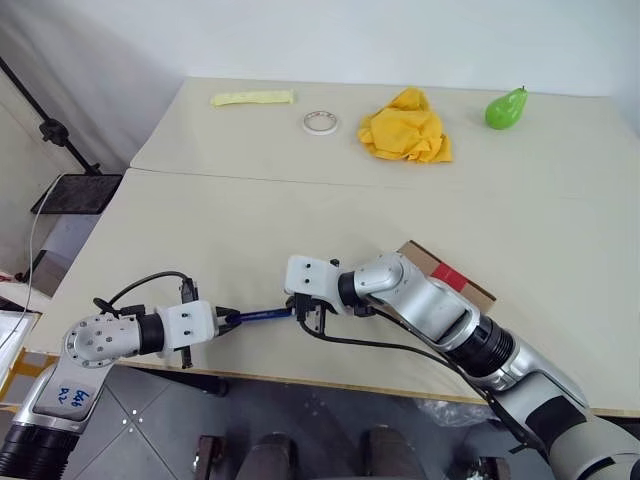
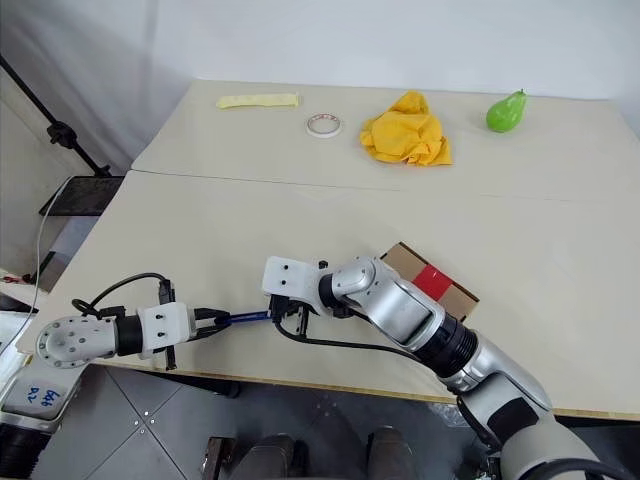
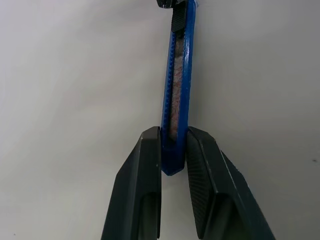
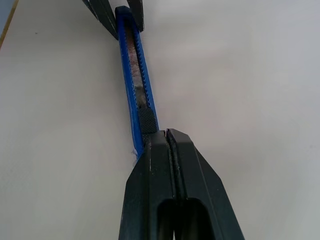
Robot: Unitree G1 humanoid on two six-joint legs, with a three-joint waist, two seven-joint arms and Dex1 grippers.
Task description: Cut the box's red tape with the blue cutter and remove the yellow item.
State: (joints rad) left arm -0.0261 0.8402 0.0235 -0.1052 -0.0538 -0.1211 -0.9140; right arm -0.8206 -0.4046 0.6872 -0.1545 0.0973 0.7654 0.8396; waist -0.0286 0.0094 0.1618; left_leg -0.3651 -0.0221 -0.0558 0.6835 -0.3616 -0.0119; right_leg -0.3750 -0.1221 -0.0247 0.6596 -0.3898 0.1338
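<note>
Beige tabletop [image 1: 250,220]: L gripper [image 3: 173,155] clamps the butt end of the slim blue plastic cutter [image 1: 265,314], held above the near edge. R gripper [image 4: 167,142], fingers pressed together, sits at the cutter's slider end. Brown cardboard box [image 2: 462,293] w/ red tape square [image 2: 432,281] lies just behind the R arm.

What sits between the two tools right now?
The blue cutter spans the gap, left tool clamping one end, right tool shut at the other; wrist views show both.
</note>
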